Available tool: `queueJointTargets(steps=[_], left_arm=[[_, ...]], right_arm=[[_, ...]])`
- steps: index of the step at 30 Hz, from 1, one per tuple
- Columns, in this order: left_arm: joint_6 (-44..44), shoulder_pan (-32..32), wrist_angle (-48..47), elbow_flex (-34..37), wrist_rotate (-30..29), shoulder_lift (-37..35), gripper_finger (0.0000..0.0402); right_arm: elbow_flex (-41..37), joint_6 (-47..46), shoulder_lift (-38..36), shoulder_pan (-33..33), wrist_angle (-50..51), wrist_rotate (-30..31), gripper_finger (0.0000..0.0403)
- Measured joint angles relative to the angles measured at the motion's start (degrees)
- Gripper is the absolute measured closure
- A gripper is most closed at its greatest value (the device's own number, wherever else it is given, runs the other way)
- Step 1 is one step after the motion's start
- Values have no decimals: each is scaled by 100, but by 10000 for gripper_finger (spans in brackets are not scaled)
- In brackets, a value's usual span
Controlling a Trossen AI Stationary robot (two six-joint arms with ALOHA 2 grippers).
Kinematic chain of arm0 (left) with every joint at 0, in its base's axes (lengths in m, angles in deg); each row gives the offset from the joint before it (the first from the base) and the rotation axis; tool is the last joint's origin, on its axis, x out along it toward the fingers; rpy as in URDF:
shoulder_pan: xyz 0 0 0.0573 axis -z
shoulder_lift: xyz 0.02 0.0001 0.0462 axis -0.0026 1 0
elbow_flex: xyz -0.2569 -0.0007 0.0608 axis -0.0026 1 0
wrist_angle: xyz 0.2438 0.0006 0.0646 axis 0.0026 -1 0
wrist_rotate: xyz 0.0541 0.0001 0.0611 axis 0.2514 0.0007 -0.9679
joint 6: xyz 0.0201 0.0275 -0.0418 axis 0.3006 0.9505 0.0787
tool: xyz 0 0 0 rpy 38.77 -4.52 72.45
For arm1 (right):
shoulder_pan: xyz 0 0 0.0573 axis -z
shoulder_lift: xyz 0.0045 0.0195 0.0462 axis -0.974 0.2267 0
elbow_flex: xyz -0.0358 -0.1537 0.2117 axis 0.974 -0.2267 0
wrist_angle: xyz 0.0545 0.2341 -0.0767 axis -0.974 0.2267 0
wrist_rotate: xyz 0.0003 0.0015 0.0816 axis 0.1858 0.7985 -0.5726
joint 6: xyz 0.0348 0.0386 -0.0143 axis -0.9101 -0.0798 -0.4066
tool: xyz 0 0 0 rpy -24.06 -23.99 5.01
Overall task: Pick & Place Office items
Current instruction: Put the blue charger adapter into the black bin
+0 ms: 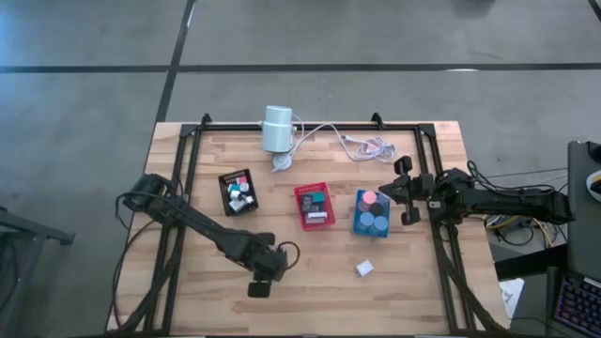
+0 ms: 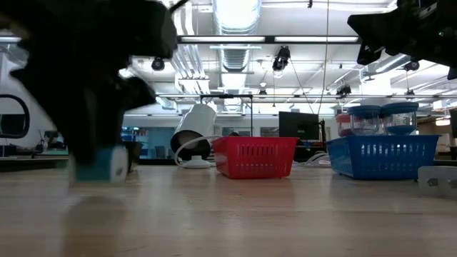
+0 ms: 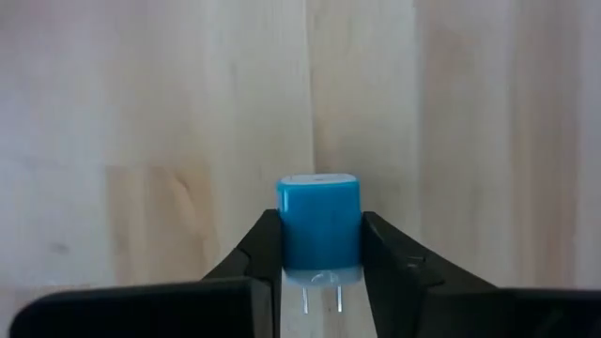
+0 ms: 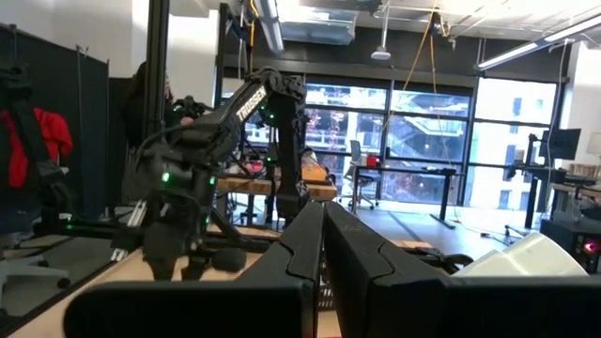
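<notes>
A small blue charger block (image 3: 319,225) with a white end and two metal prongs is held just above the wooden table near its near edge, left of centre. My left gripper (image 3: 321,222) points down over it, one finger on each side of it. In the low view the same block (image 2: 106,165) shows under the dark gripper. My right gripper (image 4: 323,246) is shut on nothing and held up over the table's right side (image 1: 406,192). My left gripper pinches the blue block by its two opposite side faces (image 3: 284,235) between its two fingers, coming from above and pointing steeply down. The prongs (image 3: 322,299) point back toward the wrist. The block is clear of the table.
A black tray (image 1: 238,192), a red tray (image 1: 313,205) and a blue tray (image 1: 372,212) holding small pieces stand in a row mid-table. A small white piece (image 1: 365,268) lies near the front right. A white cylinder (image 1: 277,129) with cables sits at the far edge.
</notes>
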Motion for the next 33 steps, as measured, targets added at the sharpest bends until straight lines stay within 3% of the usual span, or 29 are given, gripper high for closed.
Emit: queueJointTargets(steps=[6, 13, 19, 24, 28, 33], left_arm=[[428, -74, -36, 62, -558, -816, 312], [1006, -116, 584, 649, -1136, -2536, 312], [1274, -154, 1231, 1709, -1917, -4218, 312], [1640, -164, 2329, 2887, -2769, -5665, 312], [1643, -187, 2556, 3810, -3380, -6777, 312], [1616, -187, 3242, 4971, -3519, -8010, 312]], right_arm=[[0, 2, 0, 2, 2, -2, 392], [0, 47, 7, 1, 45, -4, 392], [0, 81, 9, 0, 129, -4, 392], [0, 92, 9, 2, 129, -4, 392], [0, 95, 9, 2, 129, -4, 392], [0, 120, 12, 2, 127, -2, 392]])
